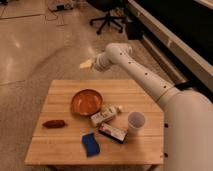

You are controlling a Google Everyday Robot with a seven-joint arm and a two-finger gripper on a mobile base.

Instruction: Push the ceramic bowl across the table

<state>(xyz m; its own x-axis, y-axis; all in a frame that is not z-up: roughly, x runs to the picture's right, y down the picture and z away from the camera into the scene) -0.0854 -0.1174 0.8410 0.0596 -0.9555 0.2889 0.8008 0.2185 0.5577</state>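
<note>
The ceramic bowl (86, 102) is round, shallow and glossy orange-brown, and sits upright near the middle of the light wooden plank table (60, 146), toward its far side. My white arm reaches in from the right. My gripper (86, 64) hangs in the air beyond the table's far edge, above and behind the bowl and apart from it.
A white paper cup (135, 122) stands at the right. A small white carton (104, 115) lies just right of the bowl, a black-and-white box in front of it, a blue sponge (90, 144) near the front, a reddish-brown item (53, 123) at the left. An office chair (106, 20) stands behind.
</note>
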